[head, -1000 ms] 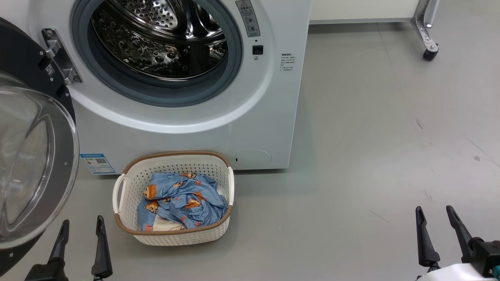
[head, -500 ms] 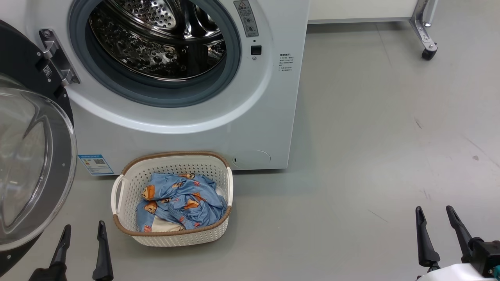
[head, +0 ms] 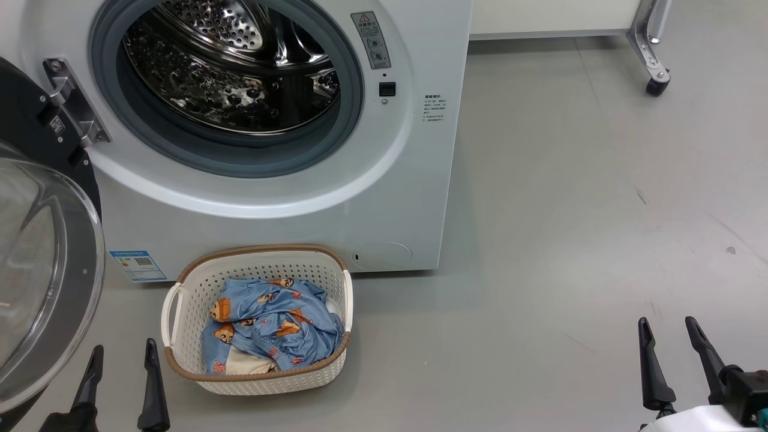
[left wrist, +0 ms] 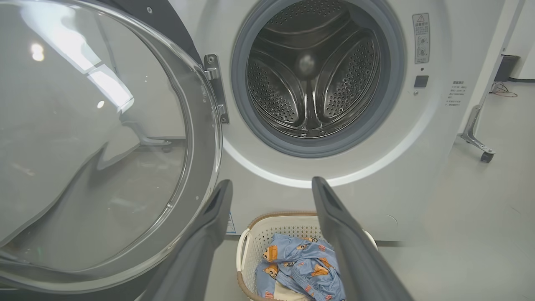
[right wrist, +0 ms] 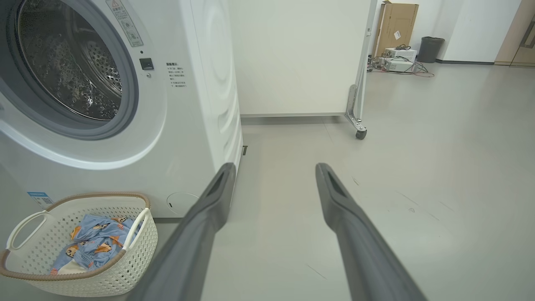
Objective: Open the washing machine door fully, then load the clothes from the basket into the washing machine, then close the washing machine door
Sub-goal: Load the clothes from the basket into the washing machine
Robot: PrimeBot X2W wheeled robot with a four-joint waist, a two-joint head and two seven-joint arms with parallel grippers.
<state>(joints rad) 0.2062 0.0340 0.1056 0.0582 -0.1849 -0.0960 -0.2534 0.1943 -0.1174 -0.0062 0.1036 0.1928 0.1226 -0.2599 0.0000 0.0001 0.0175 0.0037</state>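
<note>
Head view, nearest first: the left gripper (head: 123, 348) sits at the lower left with its two dark fingers spread apart, just beside the lower rim of the open washing machine door (head: 42, 282). The right gripper (head: 666, 324) is at the lower right, its fingers likewise apart, over grey floor (head: 570, 252) and well apart from the washer. Just past the left gripper, the basket (head: 270, 384) stands on the floor with its far side close to the foot of the washing machine (head: 396, 192). The clothes (head: 270, 324), blue with orange-brown bears, lie bunched inside it, with a cream patch showing at the near side. The door is swung out to the left on its metal hinge (head: 69, 102). Behind it, the grey rubber seal (head: 240, 159) rings the perforated steel drum (head: 222, 78). A blue energy sticker (head: 137, 265) sits at the washer's lower left corner. Farthest off, the castor (head: 653, 87) of a metal stand rests on the floor.
</note>
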